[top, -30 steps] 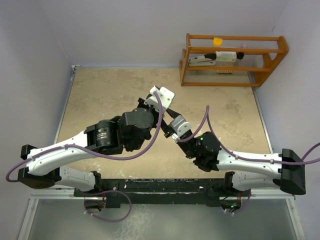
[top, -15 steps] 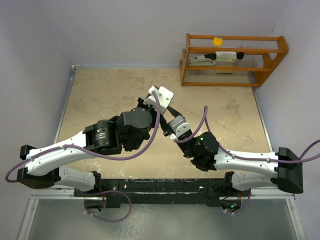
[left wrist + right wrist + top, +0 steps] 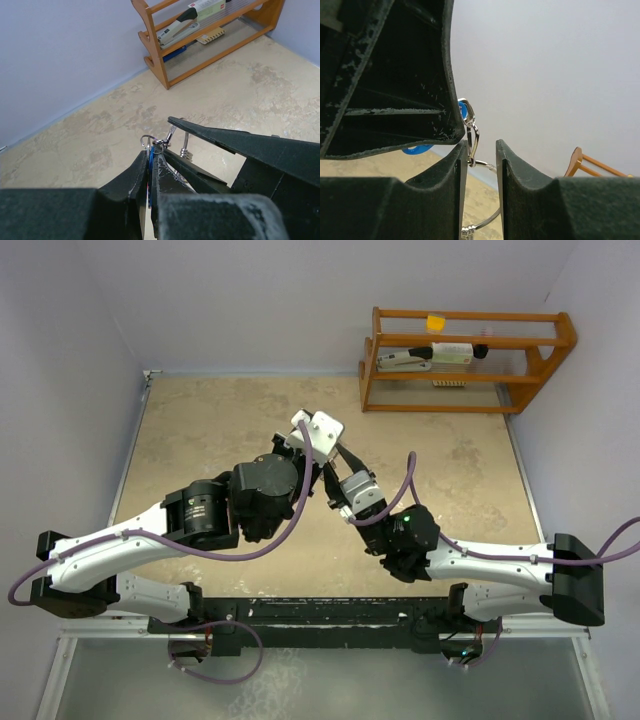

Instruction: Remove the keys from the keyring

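My left gripper (image 3: 150, 150) is shut on a blue-headed key (image 3: 150, 165), held edge-on between its pads above the table. Small silver rings and a clasp (image 3: 159, 144) stick out past its tips. The clasp (image 3: 471, 135) links to the keyring (image 3: 489, 165), a thin silver wire loop with a coiled closure (image 3: 185, 151). My right gripper (image 3: 480, 157) reaches in from the right, and the wire spans the narrow gap between its two fingers. The blue key head (image 3: 417, 149) shows behind the left finger (image 3: 395, 75). In the top view both grippers meet at mid-table (image 3: 330, 468). Other keys are hidden.
A wooden rack (image 3: 465, 360) stands at the back right against the wall, holding a stapler (image 3: 405, 360), a small yellow item (image 3: 435, 322) and other small things. The beige tabletop (image 3: 210, 430) is walled on the left, back and right.
Both arms have shifted slightly, still joined at the keys. Neither gripper has changed its grip.
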Action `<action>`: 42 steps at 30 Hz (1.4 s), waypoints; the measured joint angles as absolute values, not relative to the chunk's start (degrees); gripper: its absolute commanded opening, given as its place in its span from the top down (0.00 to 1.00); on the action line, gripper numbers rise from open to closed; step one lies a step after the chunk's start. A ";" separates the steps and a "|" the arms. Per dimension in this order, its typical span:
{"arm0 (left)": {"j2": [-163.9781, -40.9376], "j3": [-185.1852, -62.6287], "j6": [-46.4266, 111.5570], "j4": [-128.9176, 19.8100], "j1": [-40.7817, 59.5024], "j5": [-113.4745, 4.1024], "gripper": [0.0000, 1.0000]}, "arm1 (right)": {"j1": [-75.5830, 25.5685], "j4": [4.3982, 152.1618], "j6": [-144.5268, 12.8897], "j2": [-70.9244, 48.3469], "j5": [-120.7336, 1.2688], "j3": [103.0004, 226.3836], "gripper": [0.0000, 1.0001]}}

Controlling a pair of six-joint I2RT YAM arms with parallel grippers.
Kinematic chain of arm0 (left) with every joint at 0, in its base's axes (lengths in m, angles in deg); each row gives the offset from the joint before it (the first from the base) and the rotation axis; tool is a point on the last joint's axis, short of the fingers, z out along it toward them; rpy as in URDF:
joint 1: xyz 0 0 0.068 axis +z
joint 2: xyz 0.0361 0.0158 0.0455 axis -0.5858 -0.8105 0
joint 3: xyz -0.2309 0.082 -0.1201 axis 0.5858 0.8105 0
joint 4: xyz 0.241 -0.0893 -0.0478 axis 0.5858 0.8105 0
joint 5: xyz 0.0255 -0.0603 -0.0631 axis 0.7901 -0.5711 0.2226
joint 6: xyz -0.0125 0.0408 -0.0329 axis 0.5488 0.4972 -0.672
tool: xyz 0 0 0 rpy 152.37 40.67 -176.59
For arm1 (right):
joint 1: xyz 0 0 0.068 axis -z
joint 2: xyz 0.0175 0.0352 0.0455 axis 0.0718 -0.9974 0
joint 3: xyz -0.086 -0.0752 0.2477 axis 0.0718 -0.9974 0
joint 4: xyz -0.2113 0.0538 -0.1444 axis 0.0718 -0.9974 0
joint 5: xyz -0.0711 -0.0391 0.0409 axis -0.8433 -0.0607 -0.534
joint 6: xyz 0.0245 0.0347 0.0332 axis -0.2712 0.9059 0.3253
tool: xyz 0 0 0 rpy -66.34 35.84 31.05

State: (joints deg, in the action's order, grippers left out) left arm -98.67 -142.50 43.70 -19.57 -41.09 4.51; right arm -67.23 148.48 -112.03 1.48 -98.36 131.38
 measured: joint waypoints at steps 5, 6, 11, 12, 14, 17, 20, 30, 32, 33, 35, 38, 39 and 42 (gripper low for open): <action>-98.64 -142.48 43.67 -20.05 -41.09 3.77 1.00 | -67.25 150.12 -112.86 0.76 -98.97 131.56 0.78; -98.64 -142.48 43.67 -20.11 -41.09 3.68 1.00 | -67.25 150.21 -112.95 0.63 -98.99 131.58 0.77; -98.60 -142.15 43.65 -20.42 -41.09 3.49 1.00 | -67.23 150.77 -113.25 0.41 -99.51 131.60 0.77; -98.60 -142.11 43.67 -20.51 -41.09 3.49 1.00 | -67.23 150.84 -113.32 0.41 -99.62 131.60 0.78; -98.53 -141.93 43.65 -20.79 -41.09 3.46 1.00 | -67.23 151.15 -113.39 0.41 -99.67 131.60 0.83; -98.43 -141.82 43.48 -21.29 -41.09 3.42 1.00 | -67.25 151.32 -113.49 0.39 -99.51 131.62 0.98; -98.32 -141.82 43.26 -21.56 -41.09 3.38 1.00 | -67.43 151.28 -113.69 0.39 -99.40 131.93 1.00; -97.70 -140.88 43.26 -21.99 -41.11 4.64 1.00 | -67.49 150.84 -113.69 0.58 -98.90 132.11 1.00; -97.68 -140.84 43.33 -21.97 -41.11 5.58 1.00 | -67.49 149.24 -113.43 1.30 -98.25 132.11 1.00; -97.62 -140.73 43.33 -21.99 -41.11 6.04 1.00 | -67.49 147.78 -113.17 1.96 -97.79 132.11 1.00; -97.27 -140.31 43.43 -22.01 -41.17 6.37 1.00 | -67.52 144.17 -112.36 3.93 -96.67 132.11 1.00; -96.35 -139.26 43.52 -22.50 -41.63 6.06 1.00 | -67.52 138.03 -110.28 7.62 -94.71 132.11 1.00; -95.96 -138.87 43.50 -22.89 -41.87 5.63 1.00 | -67.54 136.24 -109.52 8.89 -94.12 132.11 1.00; -94.91 -137.87 43.50 -24.09 -42.16 3.68 1.00 | -67.60 132.50 -107.62 11.97 -92.52 131.86 1.00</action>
State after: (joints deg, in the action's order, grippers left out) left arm -94.91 -137.87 43.50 -24.09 -42.16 3.68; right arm -67.60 132.50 -107.62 11.97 -92.52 131.86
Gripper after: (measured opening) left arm 0.009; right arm 0.011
